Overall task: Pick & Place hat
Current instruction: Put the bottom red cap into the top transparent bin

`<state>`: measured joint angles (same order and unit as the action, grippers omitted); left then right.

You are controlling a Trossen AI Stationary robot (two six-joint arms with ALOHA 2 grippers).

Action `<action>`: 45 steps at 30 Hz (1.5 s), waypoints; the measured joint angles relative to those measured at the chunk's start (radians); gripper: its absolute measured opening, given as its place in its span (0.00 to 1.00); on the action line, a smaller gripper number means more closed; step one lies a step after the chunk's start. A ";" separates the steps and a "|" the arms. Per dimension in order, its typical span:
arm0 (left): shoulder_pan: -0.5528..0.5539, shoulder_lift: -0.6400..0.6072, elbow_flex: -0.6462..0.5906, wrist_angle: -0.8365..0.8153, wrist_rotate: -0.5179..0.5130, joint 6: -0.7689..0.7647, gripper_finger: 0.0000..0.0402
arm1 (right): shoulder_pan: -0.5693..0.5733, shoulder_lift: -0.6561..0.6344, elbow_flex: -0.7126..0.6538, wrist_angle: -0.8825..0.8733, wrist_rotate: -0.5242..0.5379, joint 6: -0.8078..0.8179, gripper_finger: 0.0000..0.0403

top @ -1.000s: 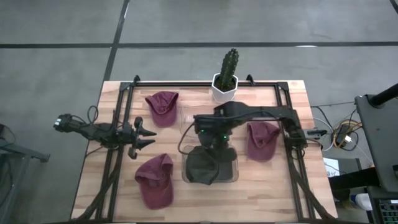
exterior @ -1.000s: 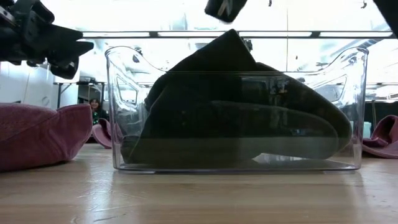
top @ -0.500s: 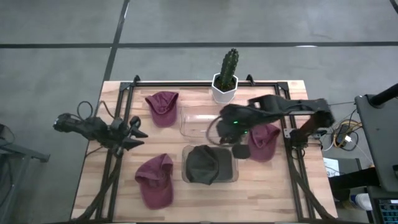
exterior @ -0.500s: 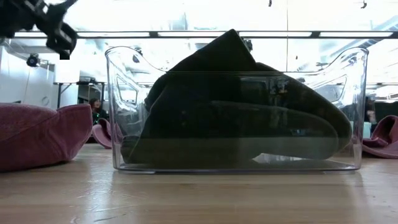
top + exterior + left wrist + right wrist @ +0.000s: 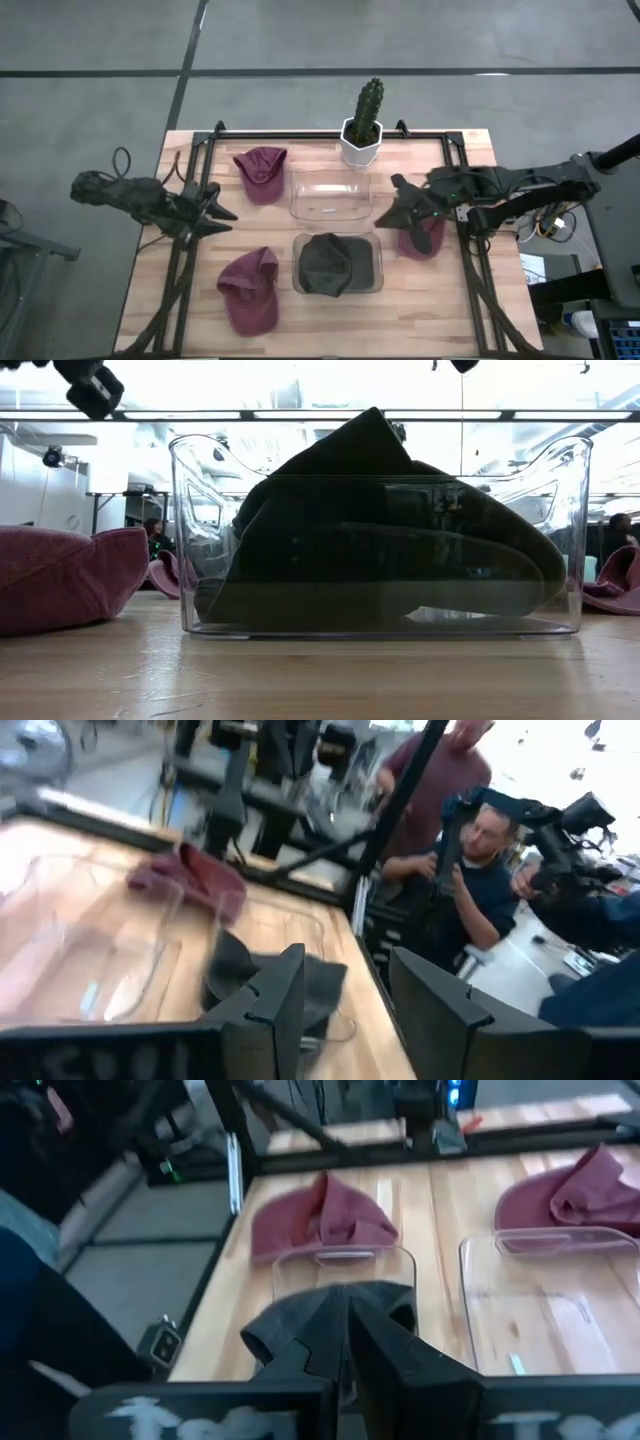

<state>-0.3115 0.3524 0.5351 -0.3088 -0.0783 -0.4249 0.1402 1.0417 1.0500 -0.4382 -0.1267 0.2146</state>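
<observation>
Dark hat (image 5: pixel 336 264) sits in bin (image 5: pixel 372 285), 6 o'clock of table. Right gripper (image 5: pixel 393 214) pinched closed, holds nothing, over 3 o'clock hat (image 5: pixel 424 233). Left gripper (image 5: pixel 214 213) spread, holds nothing. Next: grab red hat.

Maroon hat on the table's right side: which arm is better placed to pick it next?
The right arm, probably. Its claw hangs at the edge of that maroon hat, empty, while the left claw sits across the table, with the clear bins between it and the hat.
</observation>
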 joint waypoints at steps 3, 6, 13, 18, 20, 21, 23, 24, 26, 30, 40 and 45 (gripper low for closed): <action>0.000 0.098 0.104 -0.093 0.042 -0.073 0.35 | 0.000 -0.080 -0.129 0.131 0.000 0.024 0.04; 0.000 0.197 0.212 -0.209 0.093 -0.179 0.35 | 0.000 -0.138 -0.232 0.238 0.001 0.047 0.04; -0.001 0.404 0.409 -0.428 0.213 -0.452 0.35 | 0.000 -0.206 -0.377 0.357 0.001 0.049 0.04; -0.013 0.503 0.463 -0.505 0.314 -0.731 0.35 | 0.000 -0.221 -0.433 0.417 -0.001 0.050 0.04; -0.030 0.530 0.458 -0.532 0.346 -0.852 0.35 | 0.000 -0.222 -0.439 0.420 -0.001 0.062 0.04; -0.043 0.538 0.458 -0.545 0.365 -0.907 0.35 | 0.000 -0.222 -0.439 0.422 -0.001 0.066 0.04; -0.079 0.558 0.459 -0.601 0.395 -1.011 0.35 | 0.000 -0.223 -0.439 0.422 -0.001 0.067 0.04; -0.100 0.569 0.458 -0.636 0.402 -1.063 0.35 | 0.000 -0.223 -0.439 0.423 -0.002 0.067 0.04; -0.149 0.590 0.457 -0.686 0.397 -1.157 0.35 | 0.000 -0.223 -0.438 0.423 -0.002 0.066 0.04; -0.252 0.614 0.439 -0.723 0.332 -1.324 0.35 | 0.000 -0.224 -0.437 0.423 -0.003 0.066 0.04; -0.356 0.703 0.312 -0.551 0.200 -1.411 0.35 | 0.000 -0.224 -0.437 0.422 -0.006 0.063 0.04; -0.357 0.736 0.253 -0.383 0.220 -1.410 0.35 | 0.000 -0.224 -0.435 0.420 -0.008 0.063 0.04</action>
<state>-0.6689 1.0882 0.7886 -0.6915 0.1416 -1.8347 0.1402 0.8181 0.6147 -0.0185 -0.1345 0.2775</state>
